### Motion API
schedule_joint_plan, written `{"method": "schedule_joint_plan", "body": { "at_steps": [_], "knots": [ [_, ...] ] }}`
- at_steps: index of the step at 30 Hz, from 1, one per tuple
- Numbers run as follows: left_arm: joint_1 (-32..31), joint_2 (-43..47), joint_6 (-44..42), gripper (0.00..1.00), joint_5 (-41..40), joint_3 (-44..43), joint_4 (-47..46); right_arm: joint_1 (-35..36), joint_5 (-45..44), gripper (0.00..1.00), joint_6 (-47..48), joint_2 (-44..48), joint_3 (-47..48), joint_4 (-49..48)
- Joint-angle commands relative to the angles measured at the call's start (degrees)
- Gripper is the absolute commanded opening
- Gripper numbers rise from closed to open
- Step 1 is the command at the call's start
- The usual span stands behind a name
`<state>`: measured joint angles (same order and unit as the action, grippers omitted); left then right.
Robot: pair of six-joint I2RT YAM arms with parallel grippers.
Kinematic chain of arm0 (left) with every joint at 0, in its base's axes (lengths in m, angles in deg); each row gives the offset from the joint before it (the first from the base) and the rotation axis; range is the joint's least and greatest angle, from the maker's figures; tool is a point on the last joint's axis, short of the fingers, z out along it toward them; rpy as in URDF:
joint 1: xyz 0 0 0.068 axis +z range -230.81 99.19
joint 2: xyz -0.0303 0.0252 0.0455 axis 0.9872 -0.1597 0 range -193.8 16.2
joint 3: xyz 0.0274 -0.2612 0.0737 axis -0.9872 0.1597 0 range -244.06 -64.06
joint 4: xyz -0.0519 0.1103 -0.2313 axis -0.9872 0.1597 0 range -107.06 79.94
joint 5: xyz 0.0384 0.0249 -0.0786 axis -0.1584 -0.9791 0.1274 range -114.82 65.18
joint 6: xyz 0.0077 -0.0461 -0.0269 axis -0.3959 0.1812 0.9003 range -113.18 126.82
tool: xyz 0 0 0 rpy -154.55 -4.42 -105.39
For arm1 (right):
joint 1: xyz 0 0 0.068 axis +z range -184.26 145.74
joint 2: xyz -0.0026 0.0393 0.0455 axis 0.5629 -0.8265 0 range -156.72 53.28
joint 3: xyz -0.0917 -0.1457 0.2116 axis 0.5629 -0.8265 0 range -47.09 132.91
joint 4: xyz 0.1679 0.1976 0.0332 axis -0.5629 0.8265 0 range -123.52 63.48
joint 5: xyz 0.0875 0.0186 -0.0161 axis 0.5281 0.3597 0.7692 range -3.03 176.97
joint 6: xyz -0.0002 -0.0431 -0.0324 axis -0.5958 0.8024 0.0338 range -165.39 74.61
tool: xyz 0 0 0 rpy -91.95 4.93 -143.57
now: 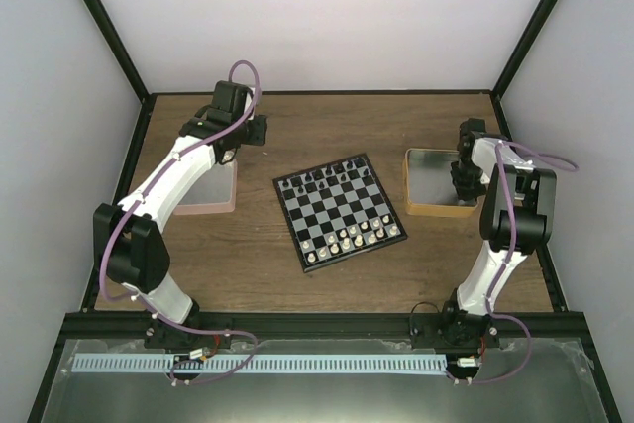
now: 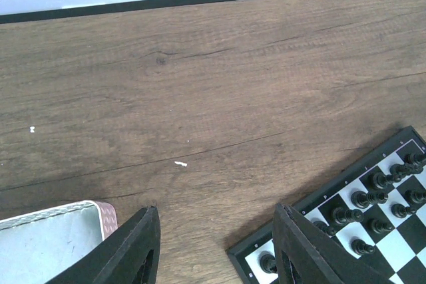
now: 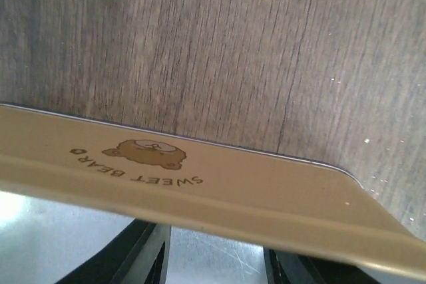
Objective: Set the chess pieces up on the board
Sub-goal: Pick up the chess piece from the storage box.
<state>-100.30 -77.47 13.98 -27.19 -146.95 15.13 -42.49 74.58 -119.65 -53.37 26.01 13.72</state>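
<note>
Gripper on left arm (image 2: 216, 251): released, black fingers (image 2: 136, 251) apart with nothing between them. It hangs over the brown wooden table (image 1: 248, 264). The corner of a rectangular pink tin tray (image 2: 101, 212) is just beside its left finger. The corner of the small square black-and-grey chessboard (image 1: 342, 210) is near its right finger.

Gripper on right arm (image 3: 213, 261): jaws spread, tips hidden behind the wall of a rectangular orange-tan tin tray (image 3: 200, 184) printed "SWEET BEAR". The fingers reach down inside that tray, and only its shiny metal floor shows in the gap between them.

The chessboard lies mid-table between the two trays, touching neither, turned at a slant. Tiny cream-white plastic chess pieces (image 1: 359, 238) stand on its two near rows, too small to count. Tiny black chessmen (image 1: 332, 178) stand along its far rows.
</note>
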Motion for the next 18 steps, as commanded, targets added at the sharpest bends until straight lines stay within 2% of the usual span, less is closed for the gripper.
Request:
{"method": "schedule_joint_plan", "body": {
  "at_steps": [1, 6, 12, 18],
  "knots": [
    [0.3, 0.6, -0.9, 0.48, -0.2, -0.9, -0.9, -0.8, -2.8, 0.4, -1.7, -2.4, 1.5, -0.8],
    [0.3, 0.6, -1.0, 0.49, -0.3, -0.8, -1.0, -0.8, -3.1, 0.36, -2.9, -2.5, 0.5, -1.1],
    [0.3, 0.7, -1.0, 0.49, -0.2, -0.6, -1.3, -0.8, -4.3, 0.17, -2.0, -2.7, 0.0, -2.6],
    [0.4, 1.1, -0.8, 0.49, 0.0, -0.7, -1.2, -0.4, -2.9, 0.06, 2.8, -1.2, 0.9, -4.3]
  ]
}}
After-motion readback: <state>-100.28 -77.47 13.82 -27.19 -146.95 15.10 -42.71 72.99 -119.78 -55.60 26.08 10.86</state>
